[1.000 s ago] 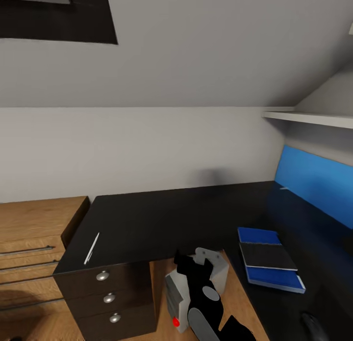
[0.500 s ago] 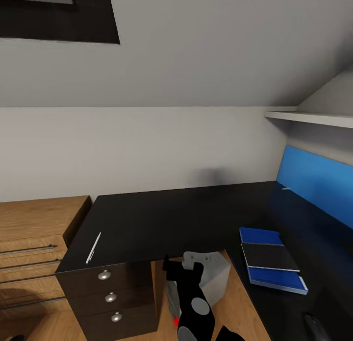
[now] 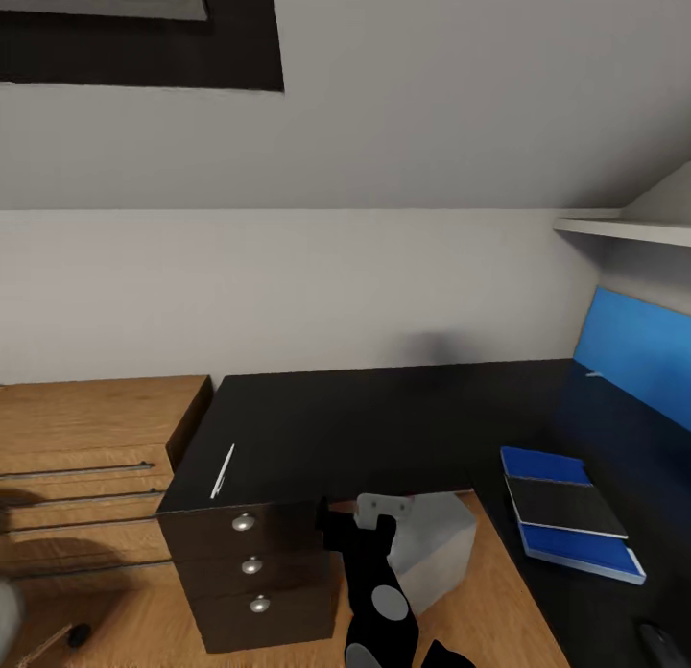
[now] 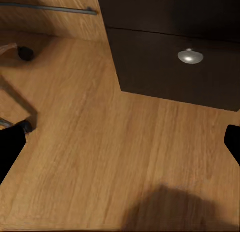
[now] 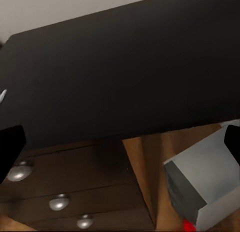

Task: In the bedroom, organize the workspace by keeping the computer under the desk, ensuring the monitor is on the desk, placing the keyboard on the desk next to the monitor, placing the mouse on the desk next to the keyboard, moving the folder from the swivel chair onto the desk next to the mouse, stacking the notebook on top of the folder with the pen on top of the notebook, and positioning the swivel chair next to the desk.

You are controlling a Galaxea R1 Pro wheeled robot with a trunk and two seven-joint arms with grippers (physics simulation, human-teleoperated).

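The whole head view has slid since a second ago: the desk (image 3: 384,418), the wooden drawer chest (image 3: 86,428) and the blue wall panel (image 3: 638,356) all sit further right in the picture than they did. That is the camera turning toward the desk's drawer end, not the furniture moving. More of the chest shows than before, and a blurred grey shape with a caster has come in at the lower left, probably the swivel chair (image 3: 8,610), though it is too cropped to be sure.

Going by the desk as landmark: the computer (image 3: 427,543) stands on the floor in the desk's inner corner, partly tucked under the surface, beside the three drawers (image 3: 250,564). The folder (image 3: 571,514) lies on the surface along the desk's right wing, with the notebook (image 3: 564,508) stacked on top of it. The pen (image 3: 223,470) lies well apart from them, near the front edge of the surface above the drawers. The mouse (image 3: 660,644) appears as a dark rounded shape further along the right wing.

The right claw (image 3: 353,521) hangs in front of the desk edge between drawers and computer, spread wide and holding nothing. The left claw (image 4: 120,142) is likewise wide and empty over the floor beside the drawers.

The turn seems aimed at the pen, the piece not yet on the stack.
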